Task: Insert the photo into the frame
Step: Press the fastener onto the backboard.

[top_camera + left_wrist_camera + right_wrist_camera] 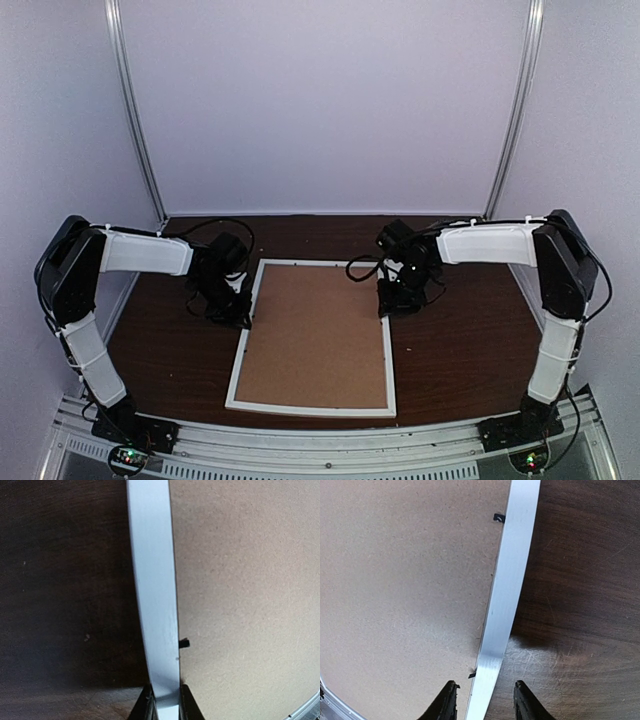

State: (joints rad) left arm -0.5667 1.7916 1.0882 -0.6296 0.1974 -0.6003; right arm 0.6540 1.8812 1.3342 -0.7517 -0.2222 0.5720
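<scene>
Between the tips of the left pincer point(165, 709), clamped shut on it, lies the left rail of the frame point(155, 580), back upward on the tabletop point(60, 580); just ahead, a black tab point(183, 643); alongside, the backing board point(250, 570), photo unseen, presumably beneath; right pincer point(485, 702) open astride the opposite rail, best closed squarely before any level lift.

free: bare table point(450, 340) right of frame point(310, 406) | blocked: black tabs point(499, 518) (small) along backing board point(315, 335) edge

Both wrist views cut off the frame point(155, 580) at top and bottom.
</scene>
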